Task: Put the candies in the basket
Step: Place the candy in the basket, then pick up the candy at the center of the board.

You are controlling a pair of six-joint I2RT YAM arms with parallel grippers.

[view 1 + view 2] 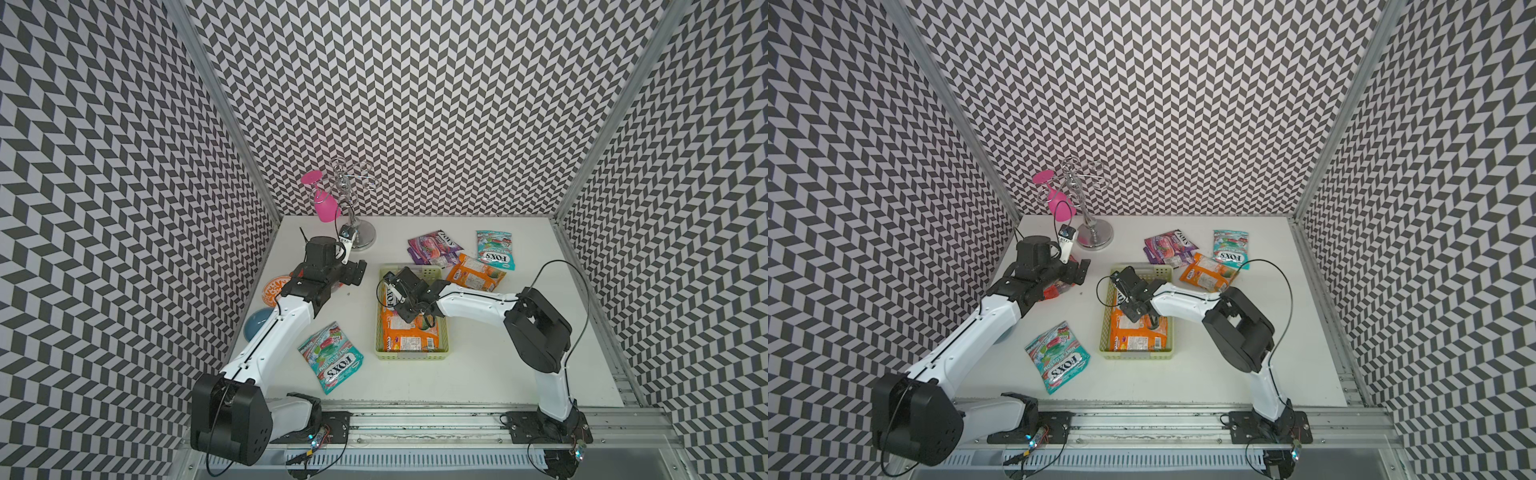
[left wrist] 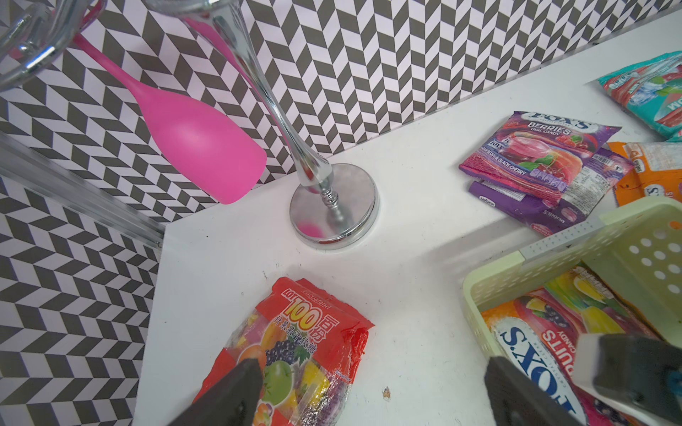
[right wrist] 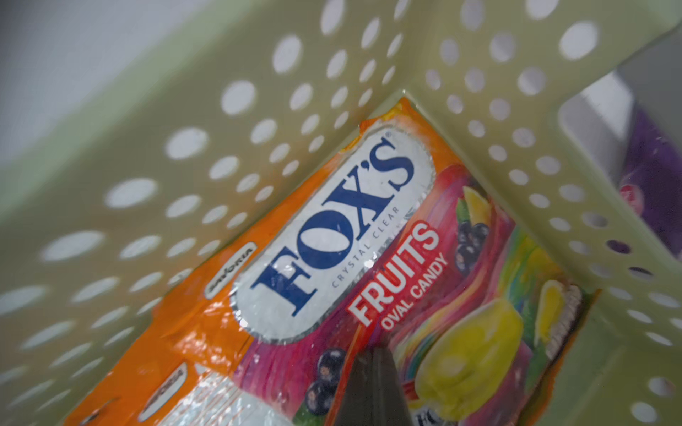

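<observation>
The pale green basket (image 1: 415, 355) (image 1: 1136, 353) stands mid-table with orange FOX'S candies (image 1: 411, 332) (image 3: 332, 236) lying flat inside. My right gripper (image 1: 426, 320) (image 3: 372, 369) hangs shut just over that bag, inside the basket's walls (image 3: 258, 147). My left gripper (image 1: 353, 270) (image 2: 369, 398) is open, one finger (image 2: 236, 391) above a red candy bag (image 2: 295, 350) (image 1: 1054, 291) on the table. Outside the basket lie a teal bag (image 1: 331, 357) in front, purple bags (image 1: 434, 248) (image 2: 535, 166), an orange bag (image 1: 473, 272) and another teal bag (image 1: 494, 249) behind.
A chrome rack (image 1: 361, 239) (image 2: 332, 206) with a pink glass (image 1: 324, 203) hanging from it stands at the back left. An orange-and-white bowl (image 1: 274, 289) and a blue dish (image 1: 254, 324) sit by the left wall, partly under my left arm.
</observation>
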